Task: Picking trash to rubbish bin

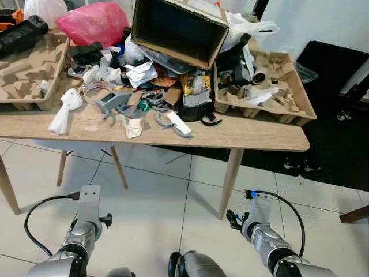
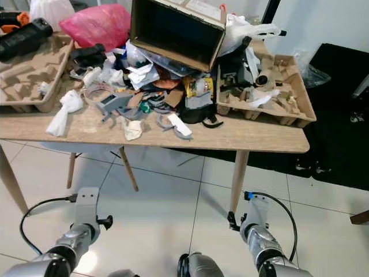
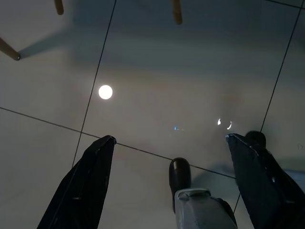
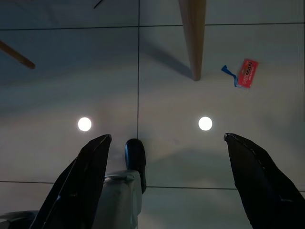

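While the trash sits heaped on the wooden table [image 1: 253, 135] — crumpled white tissue [image 1: 64, 109], a tipped cardboard box [image 1: 179, 29], a pink bag [image 1: 95, 22], pulp trays [image 1: 291, 92] — both arms hang low on the near side, probably because no piece has been chosen yet. Left end effector [image 3: 169, 138] and right end effector [image 4: 167, 138] point down at the tiled floor [image 3: 167, 71], fingers spread wide, holding and touching nothing — a red wrapper [image 4: 247, 72] lies beside a table leg.

Cardboard box [image 1: 179, 29] at table [image 1: 253, 135] rear, moulded trays [image 1: 29, 69] left and right, crumpled tissue [image 1: 63, 109] front left
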Robot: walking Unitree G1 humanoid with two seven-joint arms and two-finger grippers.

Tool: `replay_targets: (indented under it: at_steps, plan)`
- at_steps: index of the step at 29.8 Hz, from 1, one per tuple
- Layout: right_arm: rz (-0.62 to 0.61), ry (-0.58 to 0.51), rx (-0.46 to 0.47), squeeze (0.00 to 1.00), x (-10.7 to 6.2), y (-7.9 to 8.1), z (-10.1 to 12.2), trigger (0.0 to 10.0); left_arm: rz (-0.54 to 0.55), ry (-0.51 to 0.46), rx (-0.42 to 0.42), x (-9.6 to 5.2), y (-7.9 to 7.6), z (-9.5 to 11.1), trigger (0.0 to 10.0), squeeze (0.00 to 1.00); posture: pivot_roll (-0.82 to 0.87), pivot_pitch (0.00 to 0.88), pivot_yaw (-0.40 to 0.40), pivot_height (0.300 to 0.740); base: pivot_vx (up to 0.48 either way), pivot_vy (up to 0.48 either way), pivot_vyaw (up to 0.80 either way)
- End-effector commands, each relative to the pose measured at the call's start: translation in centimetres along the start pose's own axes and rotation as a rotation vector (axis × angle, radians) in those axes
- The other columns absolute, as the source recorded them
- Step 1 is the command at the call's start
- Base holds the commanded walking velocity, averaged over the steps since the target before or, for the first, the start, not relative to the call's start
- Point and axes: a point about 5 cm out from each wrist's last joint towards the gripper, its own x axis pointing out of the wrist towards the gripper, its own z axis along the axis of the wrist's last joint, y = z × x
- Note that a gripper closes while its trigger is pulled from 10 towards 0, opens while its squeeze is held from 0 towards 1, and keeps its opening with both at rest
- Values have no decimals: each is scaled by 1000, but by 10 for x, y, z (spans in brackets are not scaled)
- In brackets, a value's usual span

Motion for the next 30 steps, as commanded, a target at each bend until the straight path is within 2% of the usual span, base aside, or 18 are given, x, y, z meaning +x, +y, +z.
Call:
replay_targets:
  at_steps: [1,4,23,30]
  plan:
    - [-21,36,3,0,-2,-6,-10,10000,0,43,13,-1,-1,-12,10000,0,164,125,-76,740,0,0,0]
    - [-29,39,4,0,-3,-8,-11,10000,-1,47,17,-1,-1,-13,10000,0,164,125,-76,740,0,0,0]
    - [-31,56,5,0,-4,-7,-18,10000,-10,68,53,-3,0,-19,10000,0,157,120,-68,740,232,0,0]
    - [-29,61,0,0,-5,-6,-20,10000,-12,66,69,-3,0,-19,10000,0,158,113,-63,740,0,0,0]
